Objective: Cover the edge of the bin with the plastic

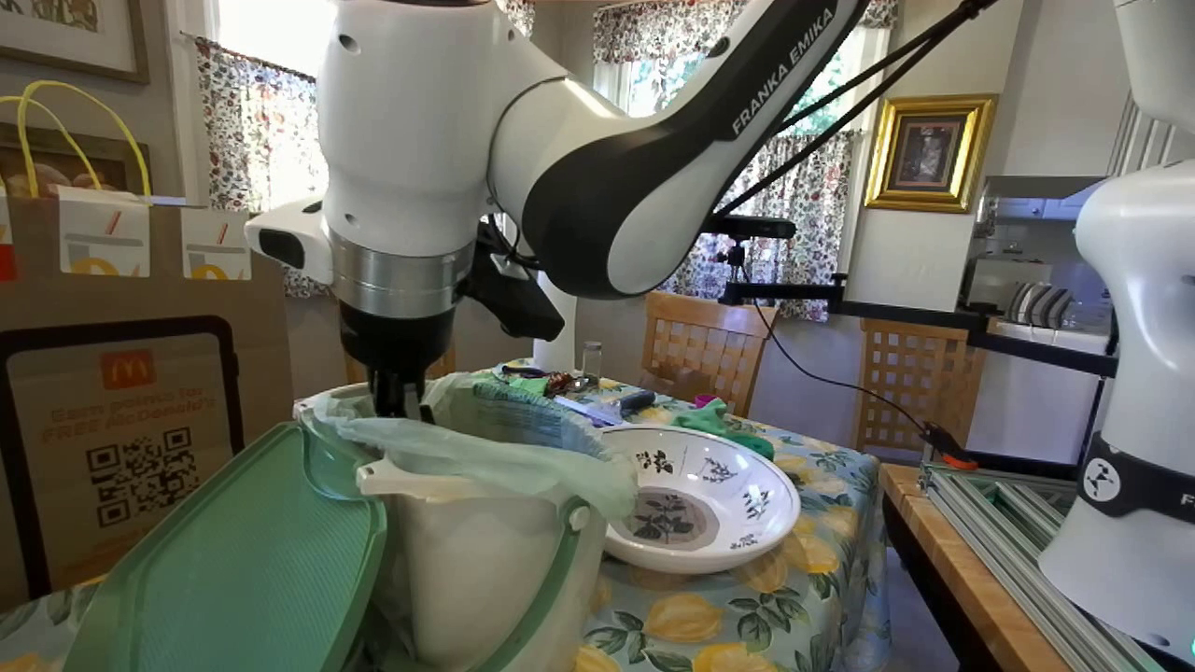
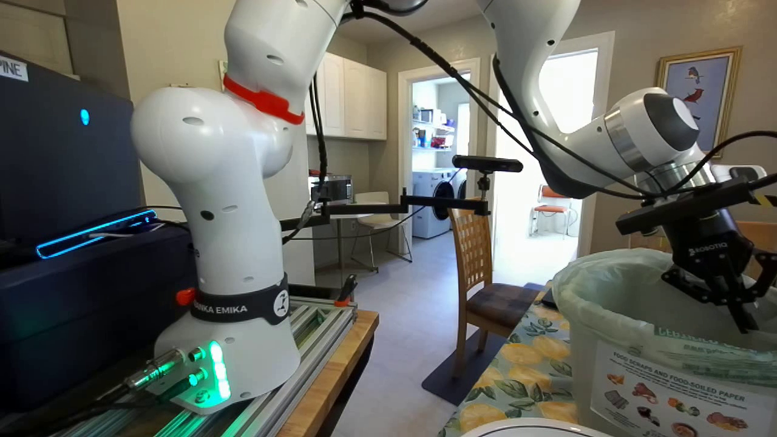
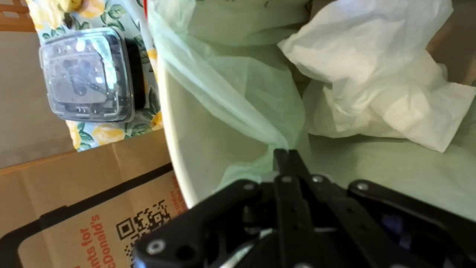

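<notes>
The cream-white bin (image 1: 476,569) stands on the table and also shows in an exterior view (image 2: 584,388). The pale green plastic (image 1: 523,462) lines it and hangs over the rim on several sides, as an exterior view shows (image 2: 613,318). In the wrist view, a stretch of the bin's rim (image 3: 169,115) is bare, and the plastic (image 3: 241,96) there sags inside the wall. My gripper (image 3: 286,152) points down inside the bin, near this bare rim. Its fingertips are closed with gathered plastic pinched between them. It also shows in both exterior views (image 1: 400,406) (image 2: 746,315).
A mint-green lid-like piece (image 1: 233,560) leans against the bin. A tall paper bag (image 1: 140,373) stands close beside it. A patterned plate (image 1: 747,537) sits on the other side. Crumpled white paper (image 3: 372,82) lies inside the bin. A clear container (image 3: 83,74) is on the table.
</notes>
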